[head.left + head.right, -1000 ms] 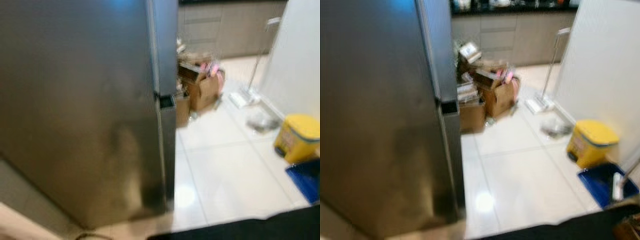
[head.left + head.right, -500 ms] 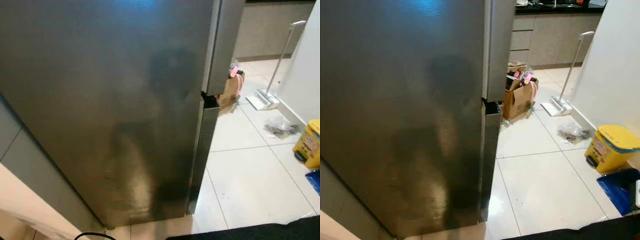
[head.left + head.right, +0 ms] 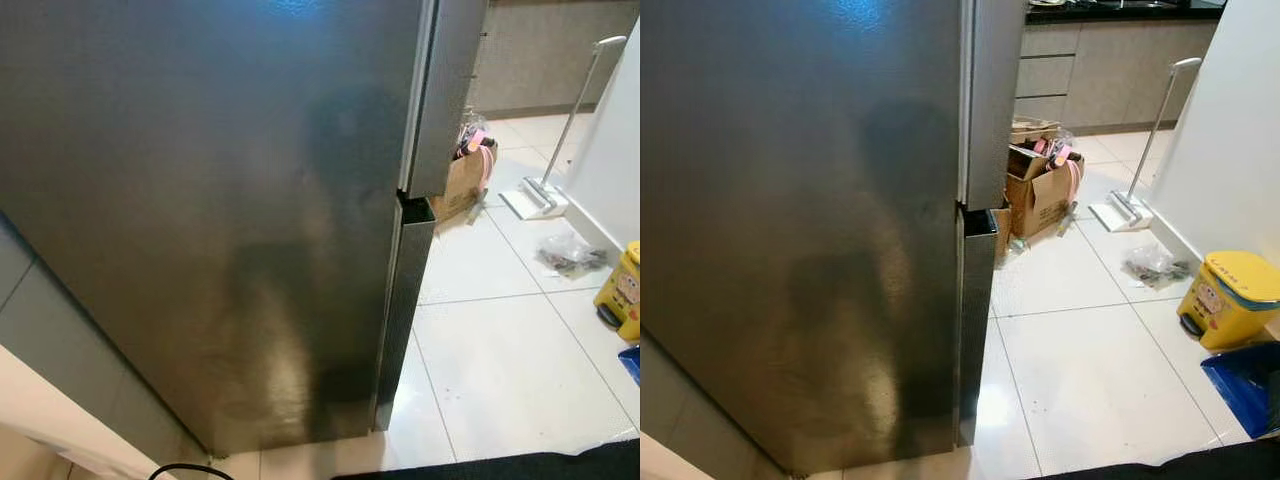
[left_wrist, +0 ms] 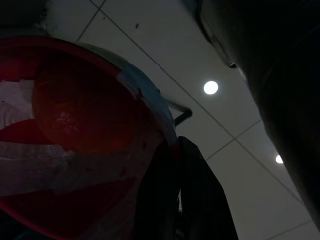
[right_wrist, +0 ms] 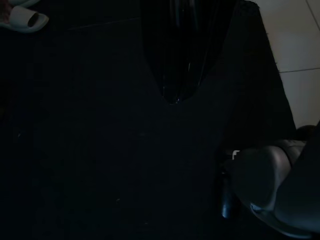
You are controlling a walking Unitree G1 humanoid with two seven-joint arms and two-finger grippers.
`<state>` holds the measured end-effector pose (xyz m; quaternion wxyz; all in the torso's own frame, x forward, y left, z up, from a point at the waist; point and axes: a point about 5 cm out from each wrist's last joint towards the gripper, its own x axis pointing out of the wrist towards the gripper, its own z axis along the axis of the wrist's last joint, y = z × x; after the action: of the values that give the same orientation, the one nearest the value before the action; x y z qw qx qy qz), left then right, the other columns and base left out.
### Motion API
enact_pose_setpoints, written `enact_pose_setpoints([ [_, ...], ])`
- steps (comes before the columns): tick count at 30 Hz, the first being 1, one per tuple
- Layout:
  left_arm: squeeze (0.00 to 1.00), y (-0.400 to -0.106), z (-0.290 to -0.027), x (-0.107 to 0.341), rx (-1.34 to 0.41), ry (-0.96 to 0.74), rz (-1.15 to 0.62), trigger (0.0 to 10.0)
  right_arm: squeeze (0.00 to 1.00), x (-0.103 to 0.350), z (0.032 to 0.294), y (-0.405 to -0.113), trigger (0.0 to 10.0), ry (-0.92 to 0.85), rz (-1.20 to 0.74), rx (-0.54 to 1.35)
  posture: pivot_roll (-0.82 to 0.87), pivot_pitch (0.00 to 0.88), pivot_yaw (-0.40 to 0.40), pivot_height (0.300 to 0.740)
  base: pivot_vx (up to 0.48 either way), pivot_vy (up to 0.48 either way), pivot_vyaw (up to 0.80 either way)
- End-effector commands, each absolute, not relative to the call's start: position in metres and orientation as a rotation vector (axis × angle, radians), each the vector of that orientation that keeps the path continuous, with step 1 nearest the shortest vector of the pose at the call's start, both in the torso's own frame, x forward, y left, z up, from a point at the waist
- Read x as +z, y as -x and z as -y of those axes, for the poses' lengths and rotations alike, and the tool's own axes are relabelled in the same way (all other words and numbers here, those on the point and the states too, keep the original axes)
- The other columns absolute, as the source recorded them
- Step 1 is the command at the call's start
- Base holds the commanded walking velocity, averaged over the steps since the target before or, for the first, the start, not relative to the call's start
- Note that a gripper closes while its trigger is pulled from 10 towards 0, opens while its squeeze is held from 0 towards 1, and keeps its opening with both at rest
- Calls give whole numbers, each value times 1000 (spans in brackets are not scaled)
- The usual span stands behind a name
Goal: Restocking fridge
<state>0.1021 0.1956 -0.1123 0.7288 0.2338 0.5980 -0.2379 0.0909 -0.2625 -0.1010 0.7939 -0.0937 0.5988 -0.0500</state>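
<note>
Tall dark brushed-steel fridge (image 3: 220,200) takes up the left and centre of the head views, doors closed; top and left side cut off by the frame. A seam at mid-height on its right edge separates upper and lower doors. Faint reflections on the steel, not readable.

Right of the fridge: open white tiled floor (image 3: 1080,370), bare near the fridge's base. Far right of the fridge corner, an open brown cardboard box (image 3: 1038,195) with pink and mixed contents, partly hidden behind the fridge edge in the left eye view. Beyond it, a white flat mop (image 3: 1132,205) leans by the white wall (image 3: 1230,140); crumpled clear plastic wrap (image 3: 1155,266) on the tiles just beside the wall. Yellow lidded bin (image 3: 1230,298) near right; blue tray-like item (image 3: 1247,385) cut off at the right border. Grey drawer cabinets under a dark counter (image 3: 1110,12) at far.

Left wrist view, dim: left end effector (image 4: 175,200) fingers closed on the rim of a red round bowl (image 4: 75,150) holding an orange fruit (image 4: 80,110); white tape-like strips across the bowl, hard to identify.

Right wrist view, very dark: right end effector (image 5: 175,75) over black matting; finger state cannot tell.
</note>
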Motion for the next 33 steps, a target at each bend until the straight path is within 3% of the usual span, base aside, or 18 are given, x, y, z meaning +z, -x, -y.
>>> enact_pose_setpoints([
  [1, 0, -112, -189, -110, -524, -504, -1271, 10000, 0, -100, 265, -90, 10000, 196, -1283, -126, -33, 0, 24, 740, 0, 0, 0],
  [9, 0, -112, -188, -111, -525, -500, -1274, 10000, 0, -95, 277, -92, 10000, 194, -1229, -172, -33, 0, 21, 740, 0, 0, 0],
  [25, 0, -111, -188, -111, -523, -502, -1272, 10000, 0, -54, 298, -178, 10000, 280, -930, -199, -35, 0, 17, 740, 0, 0, 0],
  [33, 0, -112, -190, -110, -493, -500, -1265, 10000, 0, -54, 291, -185, 10000, 308, -920, -154, -27, 0, 8, 740, 0, -300, 0],
])
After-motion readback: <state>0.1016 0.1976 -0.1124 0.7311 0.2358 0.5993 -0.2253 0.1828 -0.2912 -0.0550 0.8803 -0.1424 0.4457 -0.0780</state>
